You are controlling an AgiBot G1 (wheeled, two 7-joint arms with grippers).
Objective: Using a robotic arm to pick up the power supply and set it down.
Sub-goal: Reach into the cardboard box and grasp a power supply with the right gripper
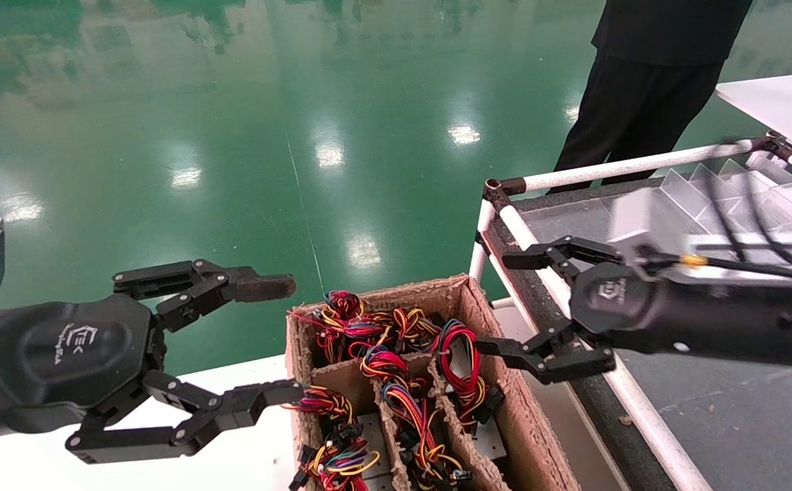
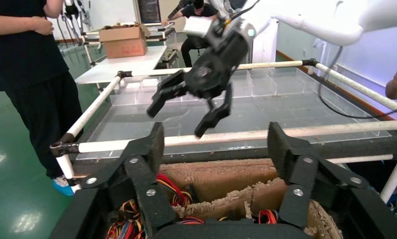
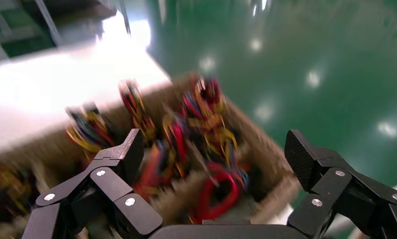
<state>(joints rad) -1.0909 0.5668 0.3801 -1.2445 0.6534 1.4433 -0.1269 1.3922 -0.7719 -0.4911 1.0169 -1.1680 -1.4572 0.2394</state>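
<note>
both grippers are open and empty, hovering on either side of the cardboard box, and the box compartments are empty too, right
Not quite. Both the left gripper and the right gripper are open and empty, one on each side of the cardboard box, but its compartments are not empty. The head view shows them holding power supplies with red, yellow and black wire bundles.
</note>
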